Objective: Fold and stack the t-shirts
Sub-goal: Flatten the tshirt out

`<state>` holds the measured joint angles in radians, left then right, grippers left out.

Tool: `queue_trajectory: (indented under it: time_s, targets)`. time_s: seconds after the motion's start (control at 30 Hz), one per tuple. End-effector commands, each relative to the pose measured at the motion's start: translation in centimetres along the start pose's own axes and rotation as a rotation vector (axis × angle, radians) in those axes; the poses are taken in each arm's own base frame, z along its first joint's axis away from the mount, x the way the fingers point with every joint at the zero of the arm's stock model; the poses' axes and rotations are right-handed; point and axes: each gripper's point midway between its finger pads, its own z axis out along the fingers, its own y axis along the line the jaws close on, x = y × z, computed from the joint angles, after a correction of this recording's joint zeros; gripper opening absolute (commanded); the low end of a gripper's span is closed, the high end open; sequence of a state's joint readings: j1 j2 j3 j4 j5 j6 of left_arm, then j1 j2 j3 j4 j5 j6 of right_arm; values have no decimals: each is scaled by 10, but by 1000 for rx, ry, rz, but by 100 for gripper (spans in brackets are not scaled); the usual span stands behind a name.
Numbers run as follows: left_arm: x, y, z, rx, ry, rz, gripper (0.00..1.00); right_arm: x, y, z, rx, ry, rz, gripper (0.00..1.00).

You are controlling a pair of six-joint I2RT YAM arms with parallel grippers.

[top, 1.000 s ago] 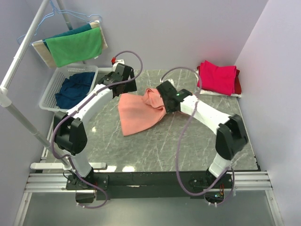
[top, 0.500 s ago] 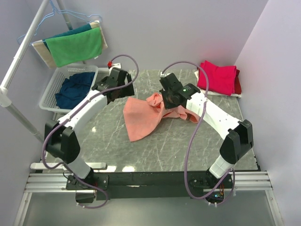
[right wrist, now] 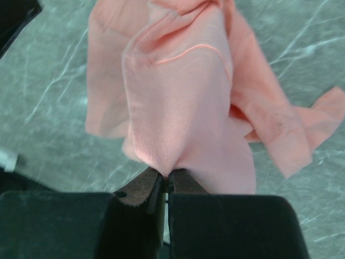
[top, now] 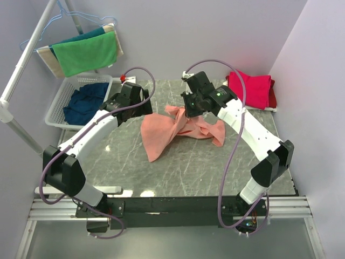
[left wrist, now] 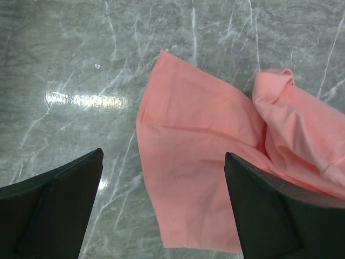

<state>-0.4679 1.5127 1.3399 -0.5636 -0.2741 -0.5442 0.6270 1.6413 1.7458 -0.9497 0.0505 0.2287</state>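
Salmon-orange t-shirt [top: 161,135]: unfolded, lying near the centre of the marble tabletop [top: 188,172], one end raised.

Change over the last second: the right hand [top: 187,110] is carrying the bunched end up and away toward 12 o'clock. The cloth is trailing after it, sliding toward 3 o'clock and opening into a flatter panel, with a sleeve spilling out at the hand's 4 o'clock.

Right hand: clamping a gathered fold tight between its fingers, the rest of the cloth hanging below.

Left hand [top: 141,105]: fingers standing wide apart and gripping nothing, hovering at the panel's 10 o'clock edge. From its wrist camera the panel is lying below, spanning the gap between the fingers, with no contact showing.

Judged stage: the shirt is being spread out, and no fold is made yet. The left hand is sitting well placed to take the far-left edge.

Crimson-pink and red t-shirts [top: 250,89]: resting folded at the tabletop's 2 o'clock corner, well apart from both hands.
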Motion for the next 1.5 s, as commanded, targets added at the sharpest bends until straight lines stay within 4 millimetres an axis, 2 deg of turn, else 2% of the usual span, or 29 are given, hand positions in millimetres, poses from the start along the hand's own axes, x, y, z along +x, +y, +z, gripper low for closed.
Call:
queue_trajectory:
  time_s: [0.0, 0.07, 0.17, 0.3, 0.33, 0.4, 0.43, 0.53, 0.6, 0.63, 0.7, 0.73, 0.77, 0.8, 0.83, 0.9, 0.93, 0.97, 1.0, 1.07, 1.1, 1.13, 1.2, 1.23, 1.33, 1.47]
  targets:
    - [-12, -6, -7, 37, -40, -23, 100, -6, 24, -27, -170, 17, -14, 0]
    - [-12, -8, -5, 37, -37, -17, 99, -8, 39, -37, -271, 20, -19, 0]
    - [-13, -7, -2, 26, -38, -18, 100, -27, 43, -48, -338, -34, 5, 0]
    - [-17, -8, -5, 30, -47, -23, 99, -71, 36, -72, -431, -162, 126, 0]
    - [-17, -8, -6, 31, -48, -25, 100, -94, 21, -83, -412, -258, 166, 0]
    - [-16, -10, -7, 49, -43, -21, 99, -106, 0, -82, -359, -332, 261, 0]
    - [-16, -13, -9, 67, -47, -18, 99, -122, -17, -85, -321, -414, 293, 0]
    - [-7, -26, -13, 162, -23, -6, 99, -131, -49, -81, -209, -489, 381, 0]
    - [5, -33, -15, 219, 7, 10, 100, -131, -60, -65, -179, -465, 404, 0]
    - [7, -46, -23, 301, 12, 29, 99, -125, -66, -44, -150, -416, 419, 0]
    - [23, -57, -27, 353, 40, 61, 99, -121, -66, -25, -146, -369, 423, 0]
    - [28, -62, -29, 367, 44, 81, 99, -113, -70, -3, -132, -319, 437, 0]
    - [43, -72, -31, 386, 66, 111, 99, -108, -71, 10, -124, -292, 444, 0]
    - [49, -77, -31, 390, 72, 125, 99, -103, -74, 21, -110, -266, 454, 0]
    - [60, -82, -26, 385, 95, 141, 99, -97, -79, 41, -92, -232, 464, 0]
    - [82, -100, -28, 420, 129, 177, 100, -87, -84, 63, -67, -195, 480, 0]
    - [95, -107, -22, 424, 153, 186, 100, -81, -84, 79, -63, -165, 482, 0]
    - [108, -119, -25, 452, 168, 211, 99, -81, -85, 85, -66, -155, 483, 0]
    - [107, -124, -20, 431, 132, 213, 99, -80, -84, 89, -70, -145, 486, 0]
    - [127, -131, -7, 395, 134, 238, 99, -78, -84, 99, -76, -125, 486, 0]
    - [128, -135, 1, 387, 116, 232, 100, -78, -83, 101, -81, -121, 487, 0]
    - [144, -130, 18, 338, 149, 228, 99, -78, -83, 104, -86, -120, 487, 0]
    - [153, -129, 36, 298, 155, 231, 100, -79, -81, 104, -99, -118, 491, 0]
    - [166, -124, 51, 259, 180, 237, 98, -79, -81, 104, -103, -118, 491, 0]
    - [174, -124, 73, 211, 167, 244, 96, -77, -84, 107, -108, -108, 499, 0]
    - [164, -128, 90, 160, 111, 251, 95, -69, -88, 110, -103, -90, 501, 0]
